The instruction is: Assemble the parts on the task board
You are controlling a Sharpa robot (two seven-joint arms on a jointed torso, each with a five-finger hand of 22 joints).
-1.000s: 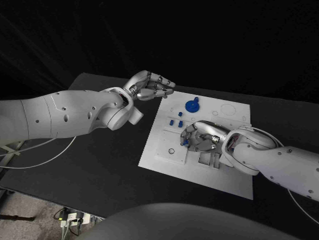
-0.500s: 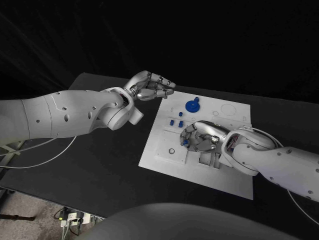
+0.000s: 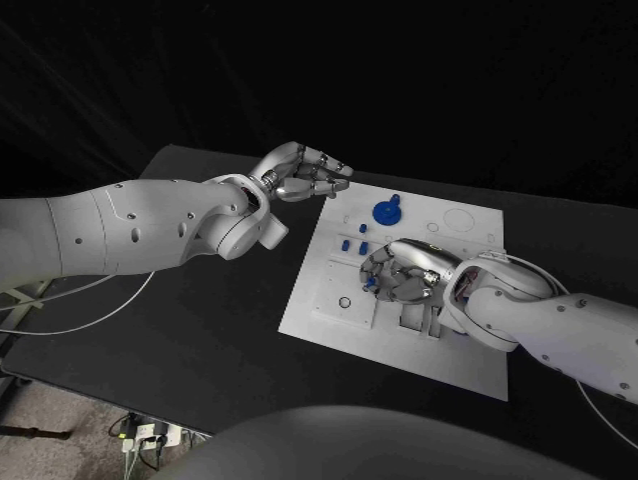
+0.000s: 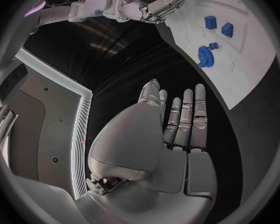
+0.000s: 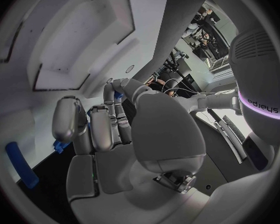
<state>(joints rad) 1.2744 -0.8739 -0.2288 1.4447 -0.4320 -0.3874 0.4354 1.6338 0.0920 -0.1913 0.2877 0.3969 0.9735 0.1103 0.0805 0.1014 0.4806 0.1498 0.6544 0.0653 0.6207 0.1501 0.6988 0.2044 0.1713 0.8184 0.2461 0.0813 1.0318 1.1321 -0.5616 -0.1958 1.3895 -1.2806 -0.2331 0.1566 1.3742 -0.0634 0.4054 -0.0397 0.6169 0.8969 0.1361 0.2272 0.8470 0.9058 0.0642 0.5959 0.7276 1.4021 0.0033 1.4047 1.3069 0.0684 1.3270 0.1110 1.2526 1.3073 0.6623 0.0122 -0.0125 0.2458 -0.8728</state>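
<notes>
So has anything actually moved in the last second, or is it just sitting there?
Hardly anything. The right hand stays low over the middle of the white board, fingers curled around a small blue piece; any shift is too slight to tell. The left hand still hangs beyond the board's far corner, holding nothing. The blue gear has not moved.

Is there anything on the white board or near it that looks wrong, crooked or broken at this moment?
Nothing stands out. The task board lies flat on the black table; the blue gear and most of the small blue parts sit on it. The right hand is over the board's middle; the left hand, empty, is beside its far corner.
</notes>
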